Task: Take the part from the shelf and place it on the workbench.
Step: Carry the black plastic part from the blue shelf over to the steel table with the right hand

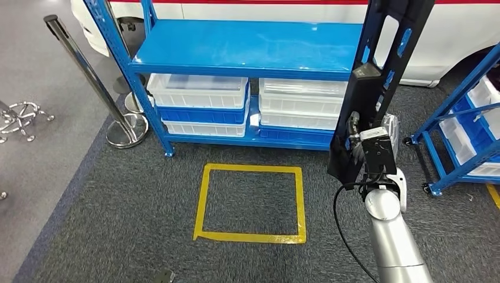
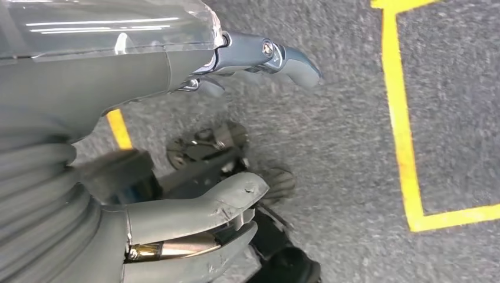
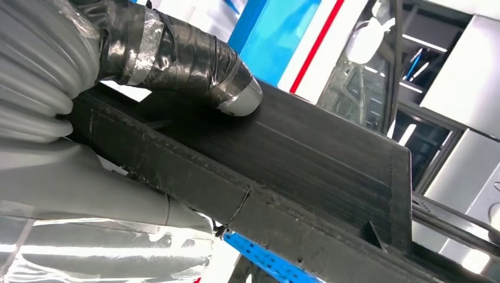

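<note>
Ahead on the carpet stands the blue shelf [image 1: 247, 50], white bins [image 1: 197, 91] stacked on its lower level; behind it a white vehicle body with a red stripe. Yellow tape square [image 1: 250, 203] marks the floor before the shelf, probably a standing or set-down mark. No worktop appears yet, so the carry seems only begun.

Part [image 1: 377, 82]: long black slotted piece, already off the shelf, held nearly upright at the robot's right, likely to keep it from swinging into the racks.

Right robot hand [image 1: 386, 177] grips its lower end; in the right wrist view a taped finger [image 3: 194, 65] presses on the part's flat face.

Left robot hand [image 2: 194, 135] hangs over the carpet, fingers apart, holding nothing.

No readable writing or labels.
</note>
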Controlling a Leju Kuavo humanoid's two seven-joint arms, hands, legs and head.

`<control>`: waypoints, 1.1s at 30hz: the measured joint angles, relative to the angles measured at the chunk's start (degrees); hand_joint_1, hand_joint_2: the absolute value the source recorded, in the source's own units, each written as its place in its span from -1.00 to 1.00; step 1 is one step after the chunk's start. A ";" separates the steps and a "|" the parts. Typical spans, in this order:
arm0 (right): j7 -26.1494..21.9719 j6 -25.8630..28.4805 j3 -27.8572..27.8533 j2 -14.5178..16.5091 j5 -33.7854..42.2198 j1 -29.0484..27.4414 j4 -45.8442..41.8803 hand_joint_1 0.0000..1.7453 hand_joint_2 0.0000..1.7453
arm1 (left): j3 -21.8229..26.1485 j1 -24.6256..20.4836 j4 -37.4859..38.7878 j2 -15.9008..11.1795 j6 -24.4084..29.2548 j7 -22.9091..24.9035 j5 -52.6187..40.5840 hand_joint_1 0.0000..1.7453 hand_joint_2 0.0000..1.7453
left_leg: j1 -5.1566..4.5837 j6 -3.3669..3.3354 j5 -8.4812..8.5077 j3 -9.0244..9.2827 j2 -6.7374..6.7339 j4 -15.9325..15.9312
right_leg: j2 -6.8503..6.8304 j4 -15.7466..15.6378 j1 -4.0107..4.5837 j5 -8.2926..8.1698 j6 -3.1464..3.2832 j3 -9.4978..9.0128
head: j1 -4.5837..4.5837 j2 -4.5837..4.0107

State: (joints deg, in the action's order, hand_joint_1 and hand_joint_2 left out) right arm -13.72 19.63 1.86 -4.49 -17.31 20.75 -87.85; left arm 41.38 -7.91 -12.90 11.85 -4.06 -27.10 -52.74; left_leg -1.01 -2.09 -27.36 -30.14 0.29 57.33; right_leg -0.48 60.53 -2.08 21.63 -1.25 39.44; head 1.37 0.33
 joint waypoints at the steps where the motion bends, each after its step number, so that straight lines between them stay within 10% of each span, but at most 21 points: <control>1: 0.01 0.00 0.00 0.01 0.00 -0.06 0.04 1.00 1.00 | 0.00 0.02 0.00 -0.01 0.00 0.00 0.00 -1.00 1.00 | 0.08 -0.45 0.98 -0.32 -0.11 -0.59 | 0.07 0.76 0.04 1.53 -0.10 0.31 | -0.02 0.00; 5: 0.00 0.00 0.00 0.00 0.11 -0.09 0.19 1.00 1.00 | 0.02 -0.04 0.00 0.02 0.01 0.00 0.01 -1.00 1.00 | 0.02 -1.19 3.99 -3.66 -0.30 -0.85 | 0.33 11.99 0.41 11.58 -0.15 2.30 | -0.07 0.00; 7: 0.01 0.00 0.00 0.00 0.19 -0.14 0.30 1.00 1.00 | 0.02 0.04 0.00 0.02 -0.01 0.00 0.00 -1.00 1.00 | 0.02 -1.06 5.19 -5.87 -0.34 -0.31 | 0.33 13.74 0.40 10.54 -0.30 0.66 | -0.08 0.00; 11: 0.02 -0.01 0.00 0.01 0.27 0.05 0.28 1.00 1.00 | 0.02 0.06 0.00 0.04 -0.01 0.00 0.00 -1.00 1.00 | -0.05 -0.20 6.79 -9.64 -0.33 1.93 | 0.26 2.62 0.59 9.36 -0.03 -8.29 | -0.04 0.00; 15: 0.00 -0.02 0.00 0.02 0.40 0.16 0.29 1.00 1.00 | 0.02 0.18 0.00 0.00 -0.01 0.00 0.00 -1.00 1.00 | 0.08 1.03 7.79 -10.67 -0.14 2.46 | 0.28 0.58 0.86 9.09 1.36 -8.43 | -0.08 0.00; 20: -0.01 -0.04 0.00 0.03 0.42 0.30 0.27 1.00 1.00 | 0.02 0.32 0.00 -0.03 -0.02 0.00 -0.01 -1.00 1.00 | 1.14 2.74 -3.58 -14.01 -0.08 15.44 | -0.09 0.41 0.86 5.59 2.61 -4.73 | 0.00 0.00; 23: -0.01 -0.04 0.00 0.03 0.42 0.30 0.27 1.00 1.00 | 0.01 0.29 0.00 -0.02 -0.04 0.00 0.00 -1.00 1.00 | 1.47 2.82 -1.93 -10.95 -0.07 17.26 | -0.17 0.43 0.97 3.55 2.40 -2.13 | -0.01 0.00; 27: -0.02 -0.02 0.00 0.03 0.41 0.36 0.13 1.00 1.00 | 0.01 -0.14 0.00 -0.01 -0.02 -0.02 0.00 -1.00 1.00 | 0.95 1.62 -1.91 0.35 0.05 2.70 | -0.16 0.16 0.74 1.17 1.42 -0.39 | -0.01 0.00; 30: -0.05 -0.02 0.00 0.10 0.42 0.30 0.15 1.00 1.00 | 0.00 -0.18 0.01 0.01 -0.01 -0.03 -0.01 -1.00 1.00 | 0.21 0.73 -0.80 0.87 -0.07 -0.43 | -0.22 -0.73 0.15 -0.38 0.18 -0.17 | -0.01 0.00; 33: -0.04 -0.02 0.00 0.14 0.42 -0.02 0.33 1.00 1.00 | 0.02 0.01 0.01 -0.01 0.01 0.00 0.00 -1.00 1.00 | 0.37 -0.55 1.92 -0.46 -0.49 -1.78 | 0.12 3.58 0.36 5.22 0.00 1.46 | -0.05 0.00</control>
State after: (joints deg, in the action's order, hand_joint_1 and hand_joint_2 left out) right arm -13.76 19.61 1.86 -4.35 -16.90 20.73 -87.52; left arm 41.39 -7.89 -12.89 11.84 -4.05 -27.10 -52.74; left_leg -0.64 -2.64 -25.44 -30.59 -0.20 55.55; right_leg -0.36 64.11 -1.71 26.85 -1.25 40.90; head 1.32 0.33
